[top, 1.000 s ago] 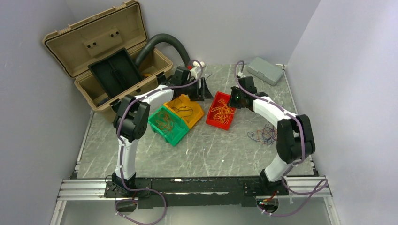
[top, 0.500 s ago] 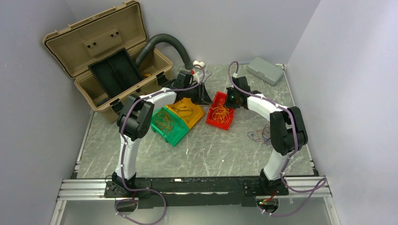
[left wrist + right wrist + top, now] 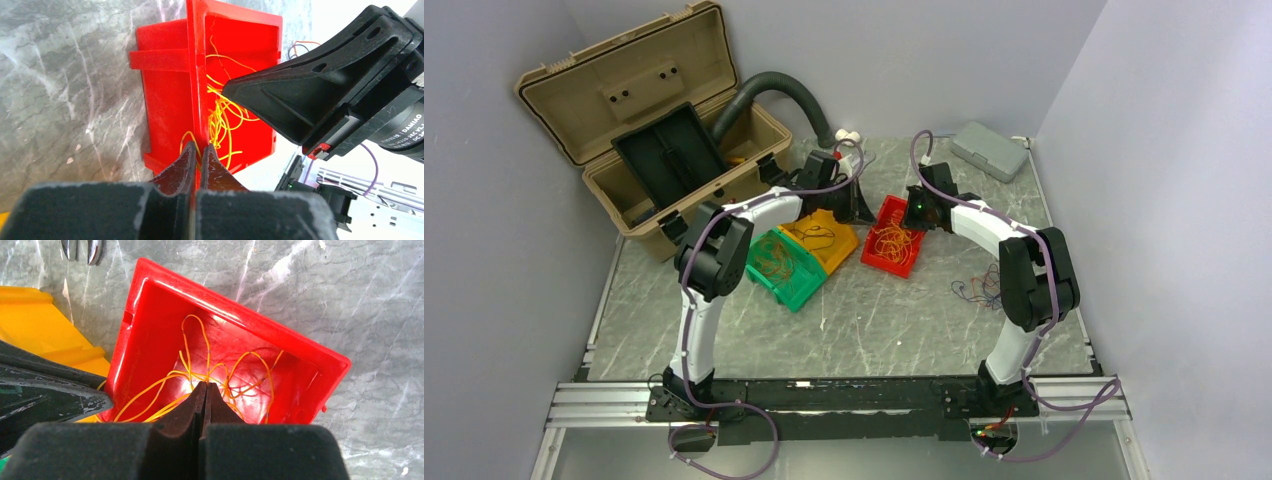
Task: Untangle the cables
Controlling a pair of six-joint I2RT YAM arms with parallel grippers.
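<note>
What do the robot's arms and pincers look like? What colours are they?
The left arm and right arm are white tubes with chunky black joints and thick purple cables running along them. The left pincer and right pincer each have two dark, pointed wedge fingers. The right arm's black wrist has white DAMIAO lettering, a small red tab and a green light.

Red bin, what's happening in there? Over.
Left end effector shut at red bin wall. Right end effector shut, tips among orange wires inside. End effectors crowd each other.
</note>
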